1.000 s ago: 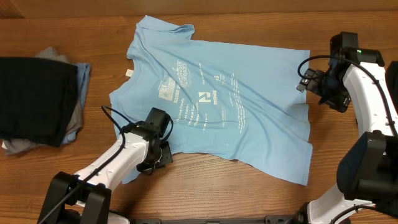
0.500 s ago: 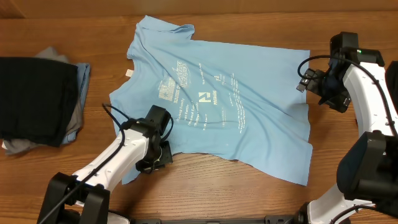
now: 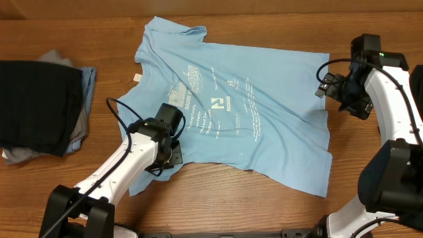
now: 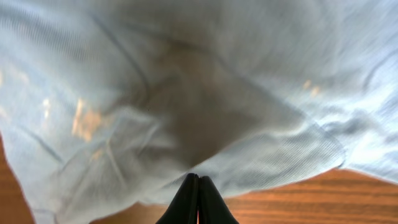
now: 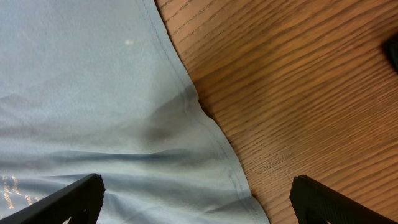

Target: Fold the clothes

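The clothes here are chiefly a light sky-blue T-shirt (image 3: 231, 112) spread print-up on the wooden table, collar toward the far left. My left gripper (image 3: 170, 153) is at the shirt's near left edge. In the left wrist view its fingers (image 4: 199, 182) are pressed together, shut on a pinch of the blue cloth (image 4: 186, 112), which rises in a tent from the tips. My right gripper (image 3: 322, 84) hovers open over the shirt's right hem. That hem (image 5: 205, 124) runs between its wide-apart fingers (image 5: 196, 186), which hold nothing.
A pile of other clothes lies at the far left: a black shirt (image 3: 33, 106) on top of grey and blue ones (image 3: 84, 99). Bare wooden table (image 3: 264, 205) shows along the near edge and to the right of the shirt (image 5: 298, 93).
My left gripper has moved away from the table's near edge toward the shirt's middle, taking the pinched edge of blue cloth with it. The right arm has stayed still.
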